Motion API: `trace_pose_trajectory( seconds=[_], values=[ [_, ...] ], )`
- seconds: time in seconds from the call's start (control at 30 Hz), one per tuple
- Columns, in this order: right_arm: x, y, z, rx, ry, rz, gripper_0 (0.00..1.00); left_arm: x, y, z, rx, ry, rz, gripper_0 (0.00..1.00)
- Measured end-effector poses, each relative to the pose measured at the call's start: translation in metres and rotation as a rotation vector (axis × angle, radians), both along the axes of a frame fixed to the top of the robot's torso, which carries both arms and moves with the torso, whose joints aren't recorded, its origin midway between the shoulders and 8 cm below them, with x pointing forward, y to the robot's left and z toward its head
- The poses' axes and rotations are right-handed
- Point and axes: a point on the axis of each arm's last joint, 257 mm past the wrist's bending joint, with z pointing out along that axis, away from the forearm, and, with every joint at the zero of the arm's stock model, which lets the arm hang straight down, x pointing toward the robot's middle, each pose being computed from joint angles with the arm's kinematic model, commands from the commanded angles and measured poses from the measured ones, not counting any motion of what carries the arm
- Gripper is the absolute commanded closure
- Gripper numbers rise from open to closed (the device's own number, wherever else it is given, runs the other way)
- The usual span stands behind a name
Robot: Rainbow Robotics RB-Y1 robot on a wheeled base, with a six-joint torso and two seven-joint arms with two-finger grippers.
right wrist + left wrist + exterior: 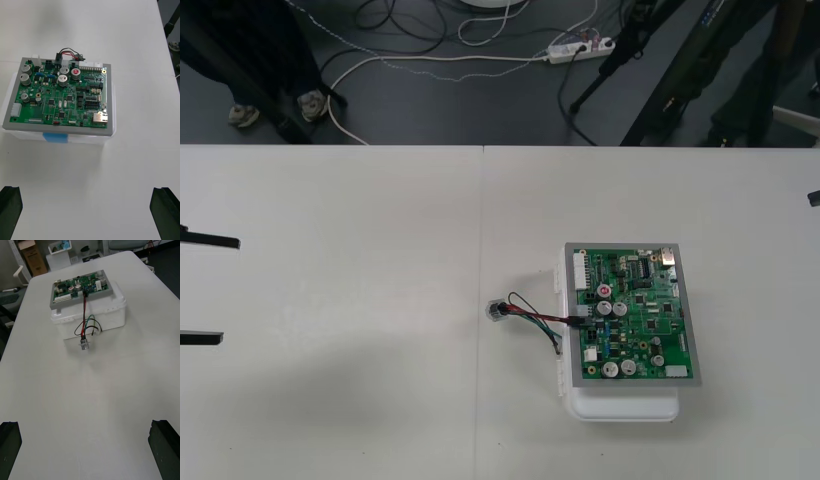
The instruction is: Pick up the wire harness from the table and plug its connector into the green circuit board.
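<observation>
The left gripper is moving at the table's left side with its fingers wide apart on nothing. The right gripper is equally spread at the right edge, and bare tabletop separates both from the green circuit board. The wire harness runs crosswise from its black plug, seated at the board's left edge, to its metal socket, which lies on the table just left of the white base.

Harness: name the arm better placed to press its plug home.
Left, probably. The plug sits at the board's left edge, the socket on the table beside it; the open left gripper faces both, while the right gripper would reach over the board.
</observation>
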Motion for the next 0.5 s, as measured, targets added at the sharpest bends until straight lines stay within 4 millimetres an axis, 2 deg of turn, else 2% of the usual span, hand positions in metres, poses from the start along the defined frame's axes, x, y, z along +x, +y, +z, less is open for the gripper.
trace_pose_trajectory(
  seconds=[0.27,0.5],
  values=[
    [0.009,-0.013,0.013,-0.028,-0.051,-0.033,0.00,-0.003,0.003,0.022,-0.001,-0.003,-0.014,0.00],
    [0.007,-0.016,0.008,-0.031,-0.040,-0.040,0.00,-0.004,0.007,0.040,0.004,-0.010,-0.024,0.00]
  ],
)
